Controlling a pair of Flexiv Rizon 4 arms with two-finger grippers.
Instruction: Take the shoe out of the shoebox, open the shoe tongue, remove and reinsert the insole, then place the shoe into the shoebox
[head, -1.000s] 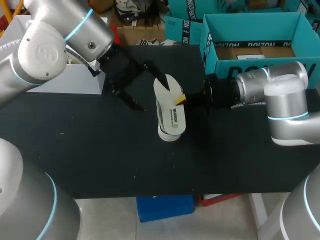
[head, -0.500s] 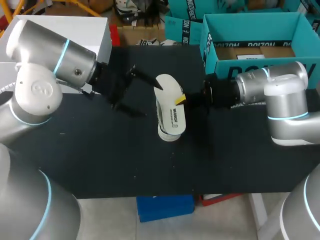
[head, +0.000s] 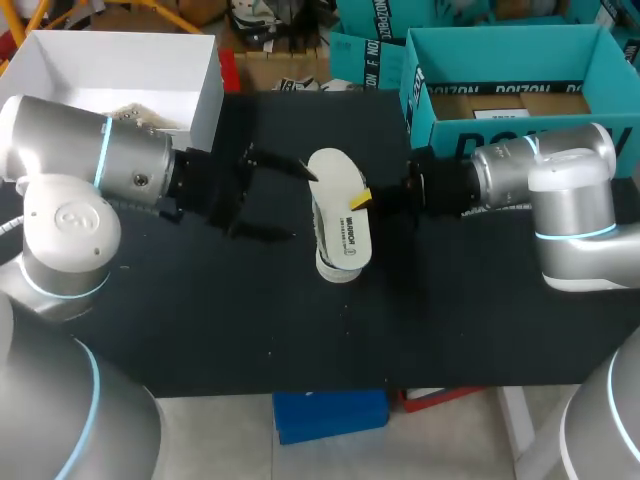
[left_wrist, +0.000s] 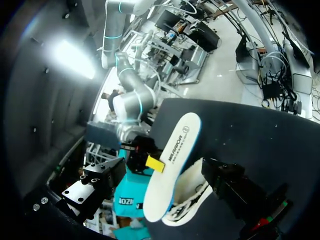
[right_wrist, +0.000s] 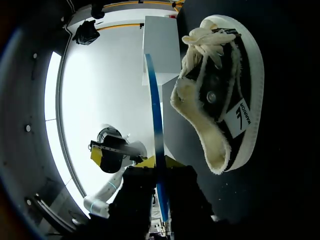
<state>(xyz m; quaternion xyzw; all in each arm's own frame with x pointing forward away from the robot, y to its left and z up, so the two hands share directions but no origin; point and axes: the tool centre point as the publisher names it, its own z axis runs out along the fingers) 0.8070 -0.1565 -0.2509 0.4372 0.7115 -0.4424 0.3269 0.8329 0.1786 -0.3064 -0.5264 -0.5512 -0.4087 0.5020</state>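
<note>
reinserting the insole is the step in hand, by my reading: the shoe is out of the box, the insole is out of the shoe, and nothing has gone back in yet.

- table (head: 200, 330): black, with both of your arms over it.
- shoebox (head: 500, 45): teal and open, behind your right arm, well apart from its fingers.
- shoe (right_wrist: 225, 90): on the table just beside the right gripper (head: 360, 198), fleecy opening turned toward it, laces loose.
- insole (left_wrist: 177, 150): white with a blue edge, pinched edge-on between the right gripper's fingers. it is held over the shoe; can't tell if the two touch.
- left gripper (head: 295, 205): fingers spread wide and holding nothing, shoe just ahead of them. one finger is near the shoe; contact not clear.

next move calls for you to steady the shoe with the left, then turn the insole flat and feed it in toe-first. watch that it does not buckle on the lining.
</note>
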